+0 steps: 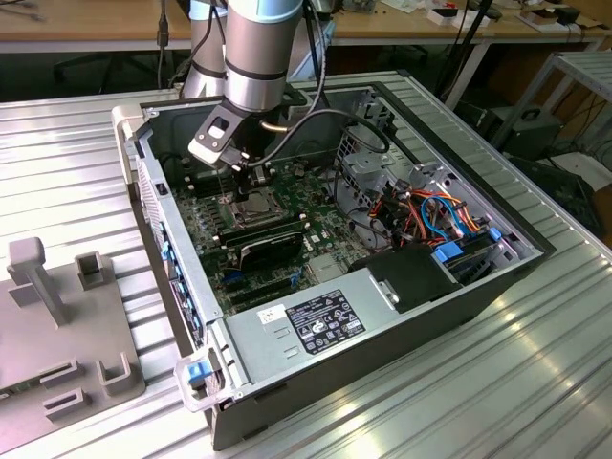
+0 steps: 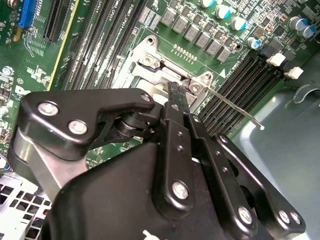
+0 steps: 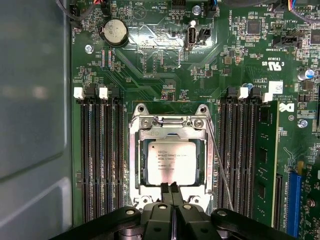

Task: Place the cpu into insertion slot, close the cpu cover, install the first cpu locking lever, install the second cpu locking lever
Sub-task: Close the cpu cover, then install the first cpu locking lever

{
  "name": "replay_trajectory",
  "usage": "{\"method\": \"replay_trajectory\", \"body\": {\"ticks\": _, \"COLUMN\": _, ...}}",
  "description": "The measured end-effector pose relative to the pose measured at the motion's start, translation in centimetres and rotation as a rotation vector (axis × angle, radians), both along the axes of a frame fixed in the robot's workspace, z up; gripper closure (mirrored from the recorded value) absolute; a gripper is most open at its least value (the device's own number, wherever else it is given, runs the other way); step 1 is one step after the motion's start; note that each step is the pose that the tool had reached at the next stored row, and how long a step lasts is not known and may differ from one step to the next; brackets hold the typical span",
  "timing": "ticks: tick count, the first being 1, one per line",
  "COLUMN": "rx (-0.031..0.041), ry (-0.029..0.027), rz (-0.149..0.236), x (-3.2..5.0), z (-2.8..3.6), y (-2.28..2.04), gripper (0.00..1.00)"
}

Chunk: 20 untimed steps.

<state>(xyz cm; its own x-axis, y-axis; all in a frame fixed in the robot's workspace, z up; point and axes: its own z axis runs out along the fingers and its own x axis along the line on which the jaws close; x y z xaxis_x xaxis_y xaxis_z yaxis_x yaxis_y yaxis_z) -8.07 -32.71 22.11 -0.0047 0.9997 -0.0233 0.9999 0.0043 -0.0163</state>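
In the first wrist view the cpu lies flat in the insertion slot, silvery top up. The cpu cover is down around it, framing the chip. My gripper is shut, its two black fingertips pressed together at the cover's near edge, holding nothing. A thin wire locking lever runs along one side of the socket and stands away from it. In the second wrist view the other lever juts out free past the fingers. In the exterior view the gripper hangs just over the socket.
Long black memory slots flank the socket on both sides. The green motherboard sits inside an open computer case with cables, drive bays and a power supply. A grey fixture plate lies at the exterior view's left.
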Motion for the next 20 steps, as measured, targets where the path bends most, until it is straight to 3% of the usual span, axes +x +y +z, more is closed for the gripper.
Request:
{"method": "replay_trajectory", "body": {"ticks": 4, "rx": 0.0, "ry": 0.0, "rz": 0.0, "x": -0.22, "z": 0.0, "y": 0.57, "gripper": 0.89}}
{"method": "replay_trajectory", "body": {"ticks": 6, "rx": 0.0, "ry": 0.0002, "rz": 0.0, "x": -1.03, "z": -0.01, "y": 0.57, "gripper": 0.89}}
{"method": "replay_trajectory", "body": {"ticks": 8, "rx": 0.0, "ry": 0.0001, "rz": 0.0, "x": -2.33, "z": -0.01, "y": 0.58, "gripper": 0.89}}
{"method": "replay_trajectory", "body": {"ticks": 10, "rx": 0.0001, "ry": -0.0001, "rz": 0.0, "x": -3.0, "z": -0.01, "y": 0.62, "gripper": 0.89}}
{"method": "replay_trajectory", "body": {"ticks": 12, "rx": 0.0001, "ry": 0.0, "rz": 0.0, "x": -3.15, "z": -0.01, "y": 0.67, "gripper": 0.89}}
{"method": "replay_trajectory", "body": {"ticks": 13, "rx": -0.0001, "ry": 0.0, "rz": 0.0, "x": -3.2, "z": 1.52, "y": 0.75, "gripper": 0.89}}
{"method": "replay_trajectory", "body": {"ticks": 14, "rx": 0.0, "ry": 0.0, "rz": 0.0, "x": -5.04, "z": 1.83, "y": 0.92, "gripper": 0.89}}
{"method": "replay_trajectory", "body": {"ticks": 15, "rx": -0.0001, "ry": 0.0, "rz": 0.001, "x": -5.33, "z": 1.83, "y": 1.49, "gripper": 0.89}}
{"method": "replay_trajectory", "body": {"ticks": 20, "rx": -0.0001, "ry": 0.0001, "rz": 0.001, "x": -5.34, "z": 1.83, "y": 2.3, "gripper": 0.89}}
